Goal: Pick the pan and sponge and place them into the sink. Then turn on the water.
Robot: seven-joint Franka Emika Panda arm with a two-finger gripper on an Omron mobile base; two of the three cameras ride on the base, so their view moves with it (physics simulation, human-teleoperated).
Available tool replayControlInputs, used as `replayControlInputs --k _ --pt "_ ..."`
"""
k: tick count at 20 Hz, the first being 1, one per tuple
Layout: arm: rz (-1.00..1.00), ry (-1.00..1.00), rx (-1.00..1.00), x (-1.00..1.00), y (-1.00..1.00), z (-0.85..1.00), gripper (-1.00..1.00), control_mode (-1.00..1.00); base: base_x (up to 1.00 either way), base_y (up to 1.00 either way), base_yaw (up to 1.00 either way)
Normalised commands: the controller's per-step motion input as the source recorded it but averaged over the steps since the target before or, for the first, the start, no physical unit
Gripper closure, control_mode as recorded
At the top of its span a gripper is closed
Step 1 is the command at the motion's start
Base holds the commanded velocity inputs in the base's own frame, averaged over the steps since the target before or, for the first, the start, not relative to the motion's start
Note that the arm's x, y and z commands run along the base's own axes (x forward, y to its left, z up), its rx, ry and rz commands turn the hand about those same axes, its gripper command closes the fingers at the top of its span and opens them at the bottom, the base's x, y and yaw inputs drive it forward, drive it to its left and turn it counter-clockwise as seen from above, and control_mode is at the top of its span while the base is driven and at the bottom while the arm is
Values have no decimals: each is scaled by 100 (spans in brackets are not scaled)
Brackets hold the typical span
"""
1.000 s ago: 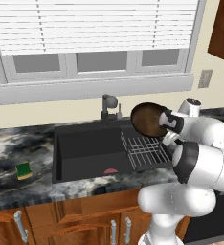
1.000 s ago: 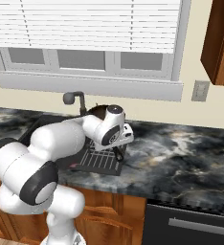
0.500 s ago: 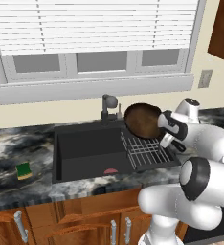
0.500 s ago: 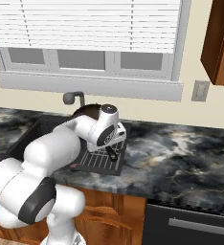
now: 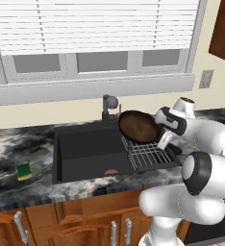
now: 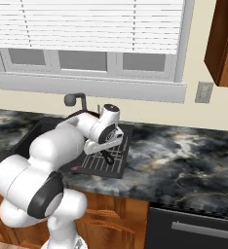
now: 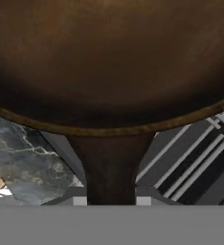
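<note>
Dark brown inside and tilted only a little, the pan [image 5: 139, 127] is hanging in the air over the grey wire dish rack [image 5: 148, 153] in the right part of the sink [image 5: 81, 148], with its open face turned mostly up. From the hand camera the pan [image 7: 109, 57] takes up most of the picture, and its short handle [image 7: 110, 167] runs straight down to the bottom edge where the fingers sit. The fingers [image 5: 158, 135] are clamped shut on that handle, so the pan sticks out past them toward the faucet [image 5: 109, 106].

Arm pose: it comes up from the base, the big elbow sits low and close to the camera, and the forearm reaches forward over the surface [image 5: 18, 182] edge, with the wrist bent so the hand [image 6: 107, 130] points down toward the rack. In the right base view the white arm covers most of the pan, and the hand sits just above the rack [image 6: 107, 161].

The sponge [image 5: 23, 171], green with a yellow side, lies on the marbled surface left of the basin, well apart from the pan. Something small and reddish [image 5: 111, 171] sits on the basin floor near the front wall; can't tell what it is.
</note>
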Motion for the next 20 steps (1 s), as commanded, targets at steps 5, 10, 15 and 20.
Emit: replayControlInputs --k 5,10,15,20 --pt "11 7 0 0 30 0 100 -100 0 0 0" --pt "11 0 -2 0 47 -9 100 -100 0 0 0" --pt "11 0 -7 -1 51 -26 100 -100 0 0 0" --pt "6 0 -10 0 43 -23 100 -100 0 0 0"
